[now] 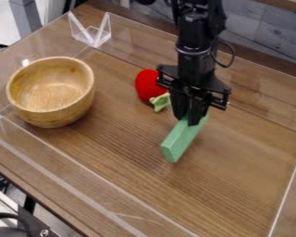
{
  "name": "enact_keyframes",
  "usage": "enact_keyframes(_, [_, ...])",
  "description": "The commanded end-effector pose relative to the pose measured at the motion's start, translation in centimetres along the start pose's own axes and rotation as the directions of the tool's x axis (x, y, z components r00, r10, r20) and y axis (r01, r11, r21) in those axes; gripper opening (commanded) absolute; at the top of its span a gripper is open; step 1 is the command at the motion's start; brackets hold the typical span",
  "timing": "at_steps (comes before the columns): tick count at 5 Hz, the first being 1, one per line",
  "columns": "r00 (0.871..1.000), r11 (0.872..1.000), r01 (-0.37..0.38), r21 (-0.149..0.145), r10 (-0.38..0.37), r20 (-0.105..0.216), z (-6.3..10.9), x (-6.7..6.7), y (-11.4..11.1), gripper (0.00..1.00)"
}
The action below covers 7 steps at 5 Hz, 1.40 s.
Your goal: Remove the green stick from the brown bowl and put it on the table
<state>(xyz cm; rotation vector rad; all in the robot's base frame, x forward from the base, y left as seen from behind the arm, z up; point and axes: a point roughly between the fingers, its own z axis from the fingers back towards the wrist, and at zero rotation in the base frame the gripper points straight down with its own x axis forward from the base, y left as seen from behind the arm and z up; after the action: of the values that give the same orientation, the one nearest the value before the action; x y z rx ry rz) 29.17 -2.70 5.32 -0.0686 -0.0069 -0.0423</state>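
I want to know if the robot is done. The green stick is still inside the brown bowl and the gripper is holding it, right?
Not quite. The green stick is outside the brown bowl, over on the wooden table, with its lower end touching the wood. The gripper is shut on its upper end, as you said. The camera view shows the bowl empty.

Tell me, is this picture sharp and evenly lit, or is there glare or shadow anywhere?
In the camera view, the gripper, the green stick and the brown bowl look fairly sharp, though the image is small and coarse; soft light brightens the table toward the lower left; the clear wall around it catches pale reflections; shadows under the bowl and stick are faint.
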Motion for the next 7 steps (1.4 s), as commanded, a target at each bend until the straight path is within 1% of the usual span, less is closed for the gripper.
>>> enact_keyframes(1, [0.999,1.000,0.004,0.001,-0.004,0.054,1.20,1.35,0.41,0.00])
enact_keyframes(7, [0.999,1.000,0.019,-0.009,-0.018,0.047,1.07,1.65,0.81,0.00])
